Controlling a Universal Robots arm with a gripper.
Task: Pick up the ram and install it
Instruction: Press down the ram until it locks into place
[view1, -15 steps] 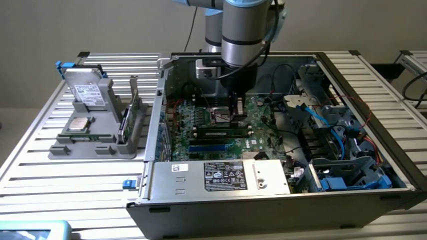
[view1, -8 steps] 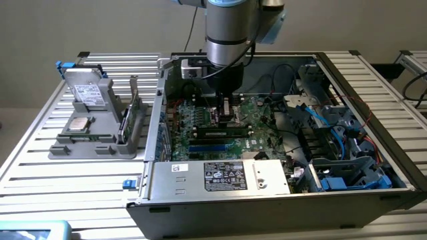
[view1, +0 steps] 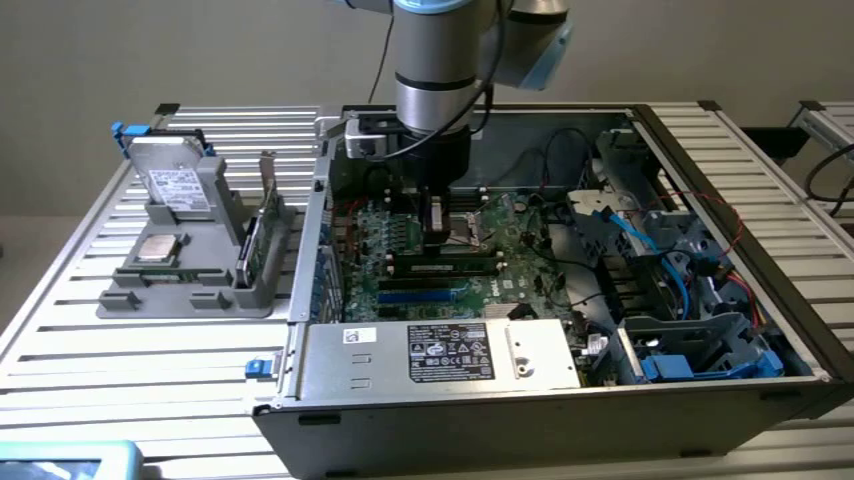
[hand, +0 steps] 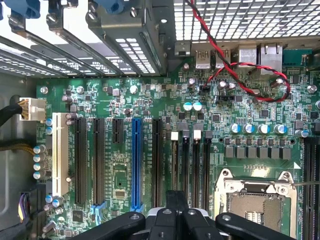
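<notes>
**Shut fingers over the board, ram lying by the socket**

The gripper (hand: 175, 200) is down inside the open case (view1: 534, 420), black fingers pinched together with nothing visible between them. It hangs just beside the CPU socket (hand: 255, 200), over the row of narrow black memory slots (hand: 192, 160).

The ram (view1: 447, 266) appears to lie lengthwise along a slot just beside the socket, on the side nearer the silver power supply (view1: 441, 350). It is a thin dark stick with a small pale label at its middle. Whether it is fully seated I cannot tell.

If this is the seating push, my read is that closed tips make a decent pressing tool. Come straight down on the stick's top edge and share the load between both ends so it doesn't rock. A tilted stick would jam against the slot walls, and a slip would land on small soldered parts.

Moving away from the socket, the motherboard (hand: 150, 100) is glossy green and crowded with silver-capped round capacitors (hand: 257, 128). A long blue slot (hand: 136, 165) sits farther off, and a white one (hand: 60, 152) beyond that, both of hard ribbed plastic. A limp red-and-black twisted wire (hand: 250, 82) loops above the board near the socket and could snag. Well apart, outside the case, stands a matte grey holder (view1: 187, 270).
</notes>
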